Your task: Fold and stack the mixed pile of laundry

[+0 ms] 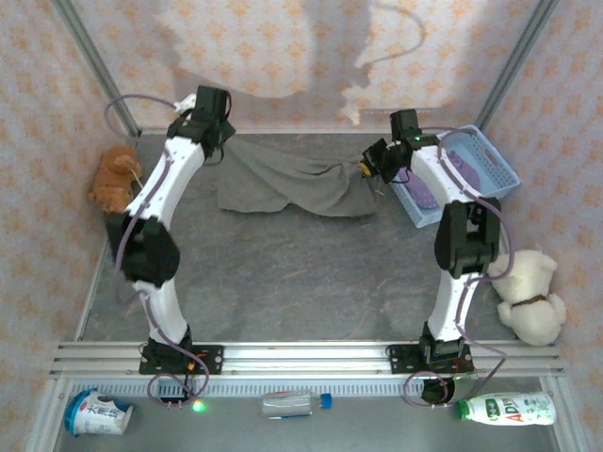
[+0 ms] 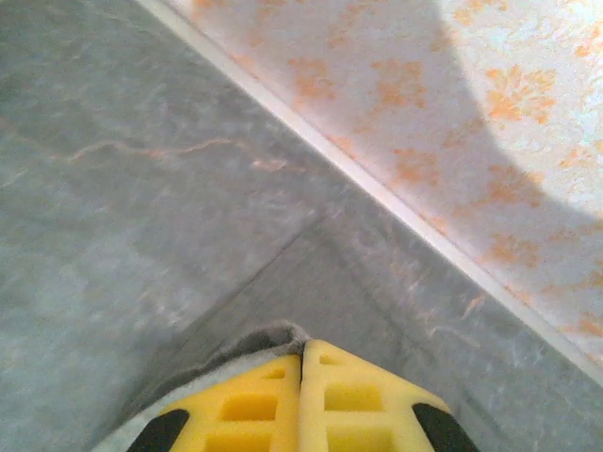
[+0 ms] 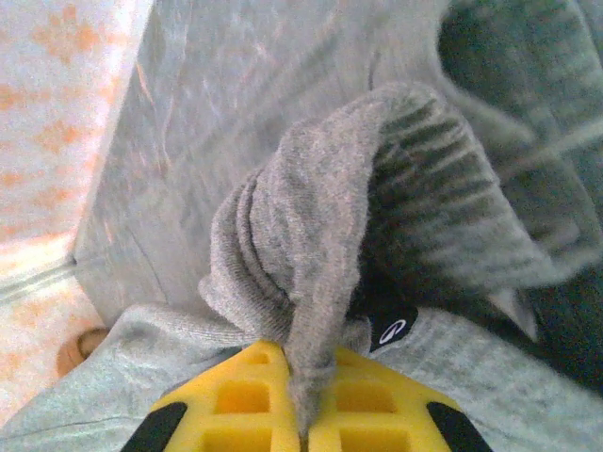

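My left fingers (image 2: 250,405) and right fingers (image 3: 236,400) are yellow with black at the outer corners. The trousers (image 1: 292,184) are a flecked grey-brown, ribbed at the band, with a small black tag (image 3: 391,328) carrying a white mark. On the right a lavender shirt (image 1: 426,196) fills a light blue lattice basket (image 1: 495,165), with an orange plush (image 1: 113,179) far left and a cream plush (image 1: 532,292) near right. The table (image 1: 301,282) is grey and faintly marbled, and the walls (image 1: 113,56) are pale with orange floral print.

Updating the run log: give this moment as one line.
left gripper: shut on grey garment | right gripper: shut on grey garment | purple shirt: in basket
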Controlling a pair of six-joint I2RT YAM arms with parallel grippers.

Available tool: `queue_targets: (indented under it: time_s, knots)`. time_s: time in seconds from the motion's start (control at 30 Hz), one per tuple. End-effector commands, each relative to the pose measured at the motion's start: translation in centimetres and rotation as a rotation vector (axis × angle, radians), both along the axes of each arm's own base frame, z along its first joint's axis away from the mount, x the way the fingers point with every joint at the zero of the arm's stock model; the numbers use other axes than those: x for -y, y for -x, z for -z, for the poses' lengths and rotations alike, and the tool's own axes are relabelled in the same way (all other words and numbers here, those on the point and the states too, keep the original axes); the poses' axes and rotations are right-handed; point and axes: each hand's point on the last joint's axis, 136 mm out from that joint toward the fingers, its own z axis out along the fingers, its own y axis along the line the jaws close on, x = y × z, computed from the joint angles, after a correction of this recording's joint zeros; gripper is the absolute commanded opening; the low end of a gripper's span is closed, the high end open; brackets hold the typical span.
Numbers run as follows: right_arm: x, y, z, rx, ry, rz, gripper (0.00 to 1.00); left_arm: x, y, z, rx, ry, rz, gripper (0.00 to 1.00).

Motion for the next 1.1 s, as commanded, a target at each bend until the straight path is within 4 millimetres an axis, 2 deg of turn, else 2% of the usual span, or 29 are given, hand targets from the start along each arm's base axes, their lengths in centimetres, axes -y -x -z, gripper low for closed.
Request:
queue_targets:
  time_s: [0.0,0.03,0.07,0.1,0.13,0.17,0.2,0.3,0.4,0.53,0.63,0.77,0.87,0.97,1.07]
  knots:
    - [1.7,-5.7,-0.4,0.093,0.004,0.102,0.11,1.1,-4.9,2.5,-0.056,0.0,0.126,0.03]
    - [2.4,-6.7,0.4,0.073,0.015,0.127,0.29,1.5,-6.7,4.0,-0.075,0.029,0.149,0.34]
    - [3.1,-7.6,0.6,0.072,0.031,0.148,0.46,1.6,-7.8,5.0,-0.081,0.067,0.143,0.69]
    - [3.5,-8.2,0.6,0.082,0.051,0.163,0.58,1.6,-8.5,5.7,-0.075,0.102,0.133,0.9]
    - [4.1,-8.7,0.1,0.105,0.074,0.178,0.72,1.5,-9.0,6.6,-0.069,0.148,0.118,1.0]
    - [4.2,-9.1,-0.7,0.14,0.082,0.175,0.82,1.4,-9.2,7.2,-0.068,0.186,0.109,1.0]
    - [4.0,-9.3,-1.6,0.169,0.084,0.163,0.85,1.3,-9.3,7.5,-0.074,0.197,0.108,1.0]
    - [3.4,-8.9,-3.7,0.225,0.103,0.094,0.84,1.4,-8.7,7.3,-0.089,0.18,0.137,1.0]
    - [2.0,-7.0,-3.6,0.199,0.156,-0.005,0.79,1.7,-6.8,7.2,-0.093,0.195,0.16,0.97]
    - [-0.4,-4.1,-1.7,0.133,0.197,-0.136,0.67,3.1,-3.8,8.6,-0.177,0.221,0.209,0.85]
    - [-2.8,-2.5,-0.5,0.118,0.222,-0.241,0.58,5.6,-2.2,10.5,-0.205,0.244,0.27,0.74]
    - [-4.9,-1.3,2.1,0.075,0.262,-0.331,0.48,8.6,-1.0,13.6,-0.259,0.267,0.316,0.43]
    - [-4.7,-1.0,4.4,0.034,0.311,-0.348,0.44,9.4,-0.7,16.3,-0.3,0.261,0.303,0.39]
    - [-3.7,-0.6,6.6,0.001,0.386,-0.374,0.43,8.5,0.2,19.4,-0.366,0.252,0.25,0.35]
    - [-1.1,0.5,8.5,-0.061,0.544,-0.432,0.43,7.3,2.3,22.2,-0.452,0.208,0.225,0.35]
